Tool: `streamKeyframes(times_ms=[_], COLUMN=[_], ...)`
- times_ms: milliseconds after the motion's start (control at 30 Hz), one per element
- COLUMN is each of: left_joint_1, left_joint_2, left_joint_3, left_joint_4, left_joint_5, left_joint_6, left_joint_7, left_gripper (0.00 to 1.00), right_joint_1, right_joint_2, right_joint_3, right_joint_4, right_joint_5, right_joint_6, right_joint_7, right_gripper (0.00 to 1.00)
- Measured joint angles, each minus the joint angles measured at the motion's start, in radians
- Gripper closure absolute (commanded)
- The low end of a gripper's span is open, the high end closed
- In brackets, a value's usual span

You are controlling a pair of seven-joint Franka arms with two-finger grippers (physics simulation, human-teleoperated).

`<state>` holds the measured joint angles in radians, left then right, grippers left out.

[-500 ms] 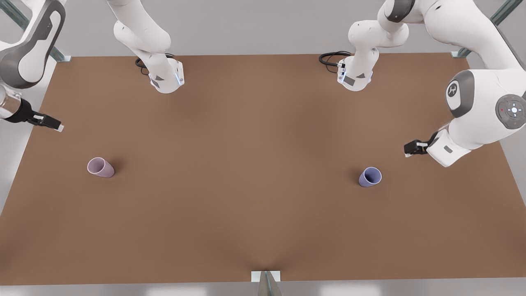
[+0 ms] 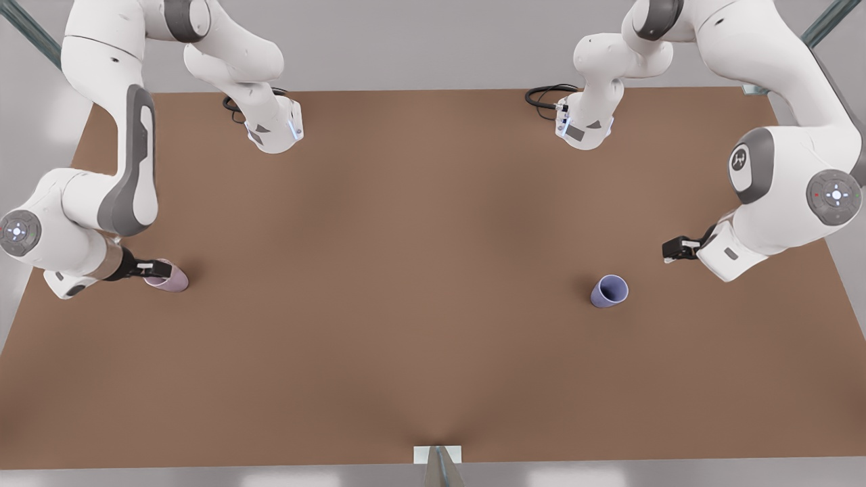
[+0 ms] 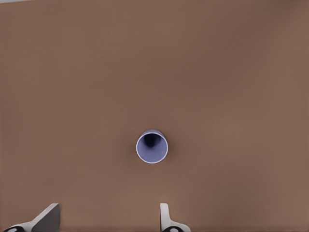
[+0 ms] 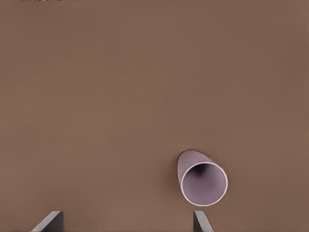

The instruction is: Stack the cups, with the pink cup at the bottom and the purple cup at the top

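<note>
Approach step: right gripper (image 2: 161,269), fingers apart, over pale pink-mauve tapered cup (image 2: 172,279) at nine o'clock; left gripper (image 2: 668,251), fingers apart, waiting near bluish-purple tapered cup (image 2: 609,291) at three o'clock; next, probably lowering around pink.

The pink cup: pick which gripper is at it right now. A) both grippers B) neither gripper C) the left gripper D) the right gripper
D: the right gripper is at the pink cup, whose mouth shows at the lower right of its wrist view, while the left gripper hangs apart from the purple cup.
</note>
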<state>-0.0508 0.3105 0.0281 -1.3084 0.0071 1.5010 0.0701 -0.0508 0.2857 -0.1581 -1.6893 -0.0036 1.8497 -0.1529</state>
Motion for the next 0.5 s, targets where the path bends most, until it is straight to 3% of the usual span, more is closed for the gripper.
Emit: streamKeyframes(times_ms=[133, 367, 500], left_joint_1=[0.000, 0.000, 0.000], left_joint_2=[0.006, 0.018, 0.023], left_joint_3=[0.002, 0.002, 0.003], left_joint_4=[0.001, 0.001, 0.001], left_joint_5=[0.000, 0.000, 0.000], left_joint_6=[-0.002, -0.004, -0.005], left_joint_7=[0.003, 0.008, 0.010], left_gripper=[0.00, 0.00, 0.00], right_joint_1=[-0.036, -0.081, -0.080], right_joint_2=[0.068, 0.120, 0.150], right_joint_3=[-0.005, -0.117, -0.130], right_joint_4=[0.000, -0.095, -0.106], right_joint_5=[0.009, 0.088, 0.120], right_joint_6=[0.060, 0.223, 0.294], right_joint_7=[-0.019, -0.116, -0.181], right_gripper=[0.00, 0.00, 0.00])
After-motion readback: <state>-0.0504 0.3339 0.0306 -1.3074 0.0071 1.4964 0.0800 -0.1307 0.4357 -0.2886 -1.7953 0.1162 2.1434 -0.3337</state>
